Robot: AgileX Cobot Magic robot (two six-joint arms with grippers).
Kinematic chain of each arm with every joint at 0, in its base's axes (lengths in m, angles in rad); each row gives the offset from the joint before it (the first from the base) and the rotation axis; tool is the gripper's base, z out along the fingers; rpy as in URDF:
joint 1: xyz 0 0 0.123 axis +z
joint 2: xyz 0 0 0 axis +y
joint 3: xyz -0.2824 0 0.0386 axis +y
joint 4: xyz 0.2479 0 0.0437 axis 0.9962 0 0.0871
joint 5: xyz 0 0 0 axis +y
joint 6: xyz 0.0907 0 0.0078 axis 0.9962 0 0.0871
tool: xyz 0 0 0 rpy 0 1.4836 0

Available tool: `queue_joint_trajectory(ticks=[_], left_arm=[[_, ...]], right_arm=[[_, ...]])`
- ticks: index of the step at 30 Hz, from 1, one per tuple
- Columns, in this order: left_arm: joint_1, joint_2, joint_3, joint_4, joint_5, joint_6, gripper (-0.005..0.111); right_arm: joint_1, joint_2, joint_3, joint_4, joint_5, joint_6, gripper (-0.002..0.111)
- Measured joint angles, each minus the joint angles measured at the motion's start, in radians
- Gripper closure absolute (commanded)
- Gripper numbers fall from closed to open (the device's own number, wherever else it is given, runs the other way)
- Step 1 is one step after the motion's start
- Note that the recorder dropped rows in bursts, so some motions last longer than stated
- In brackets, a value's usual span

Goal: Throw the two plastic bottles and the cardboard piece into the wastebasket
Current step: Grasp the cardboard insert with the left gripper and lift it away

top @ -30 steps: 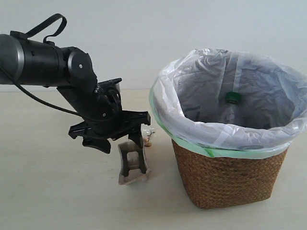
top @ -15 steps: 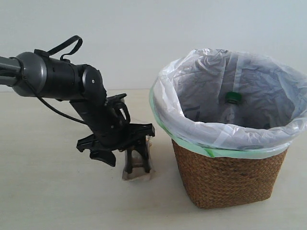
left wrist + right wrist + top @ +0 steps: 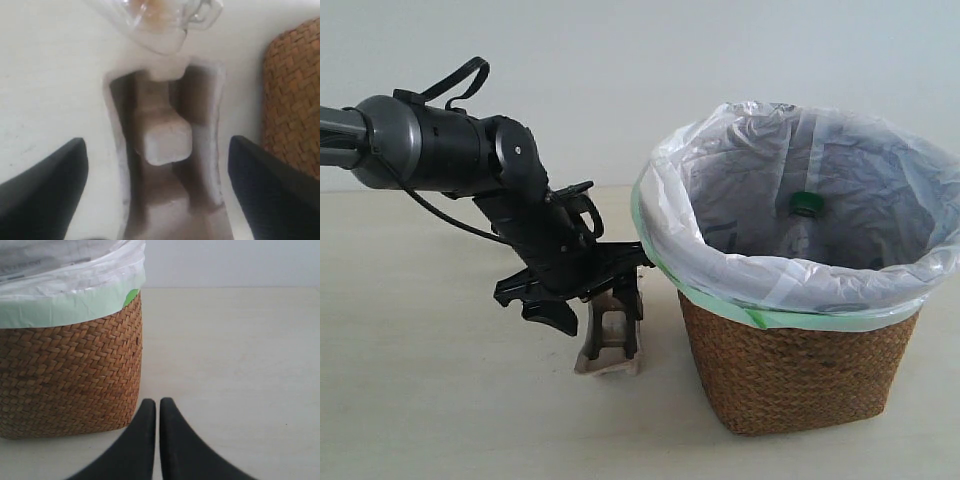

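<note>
Tabletop (image 3: 420, 400): pale and matte; its far edge meets a plain light wall
Wastebasket (image 3: 790, 380): brown woven basket standing upright toward the right edge of the tabletop, in from the far edge
Liner bag (image 3: 720, 250): crinkled translucent white plastic with a green edge, folded out over the basket rim
Green-capped bottle (image 3: 806, 212): inside the wastebasket, cap uppermost, leaning near the far inner wall; its lower body is hidden by the bag
Cardboard piece (image 3: 605, 362): grey-beige moulded pulp resting on the tabletop just left of the wastebasket, apart from its woven wall; the left wrist view shows a raised block in its central channel
Left gripper (image 3: 592, 322): lowered over the cardboard piece, arm reaching in from the left edge
Left fingers (image 3: 45, 195): spread wide, one on each side of the cardboard piece, gaps visible on both sides, no contact
Clear plastic item (image 3: 155, 20): lies on the tabletop just beyond the cardboard piece; too blurred to identify
Right gripper (image 3: 158, 402): well above the tabletop near the wastebasket's woven wall, not touching it
Right fingers (image 3: 175, 440): pressed together, nothing between them
</note>
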Motion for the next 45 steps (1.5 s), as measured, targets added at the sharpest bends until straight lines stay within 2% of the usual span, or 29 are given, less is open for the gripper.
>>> queue_joint_trajectory(ticks=[5,11,13,16,18,20,23,27,31,37,45], left_arm=[[-0.004,0.014,0.000,0.000,-0.006,0.010,0.035],[-0.052,0.046,0.000,0.004,-0.065,0.032,0.035],[-0.065,0.048,0.000,0.025,-0.078,0.036,0.035],[-0.066,0.048,0.000,0.134,-0.070,-0.020,0.036],[-0.066,0.050,0.000,0.188,-0.049,-0.040,0.040],[-0.066,0.062,0.000,0.221,-0.041,-0.048,0.047],[-0.066,0.071,0.000,0.257,-0.030,-0.050,0.066],[-0.059,0.071,-0.004,0.301,0.026,-0.050,0.103],[-0.038,0.055,-0.005,0.402,0.157,-0.053,0.102],[-0.031,-0.033,0.106,0.598,0.214,-0.159,0.102],[0.062,-0.291,0.257,0.620,0.210,-0.190,0.102]], right_arm=[[0.000,0.000,0.000,0.000,0.000,0.000,0.108],[0.000,0.000,0.000,0.000,0.000,0.000,0.108],[0.000,0.000,0.000,0.000,0.000,0.000,0.108],[0.000,0.000,0.000,0.000,0.000,0.000,0.108],[0.000,0.000,0.000,0.000,0.000,0.000,0.108],[0.000,0.000,0.000,0.000,0.000,0.000,0.108],[0.000,0.000,0.000,0.000,0.000,0.000,0.108],[0.000,0.000,0.000,0.000,0.000,0.000,0.108],[0.000,0.000,0.000,0.000,0.000,0.000,0.108],[0.000,0.000,0.000,0.000,0.000,0.000,0.108],[0.000,0.000,0.000,0.000,0.000,0.000,0.108]])
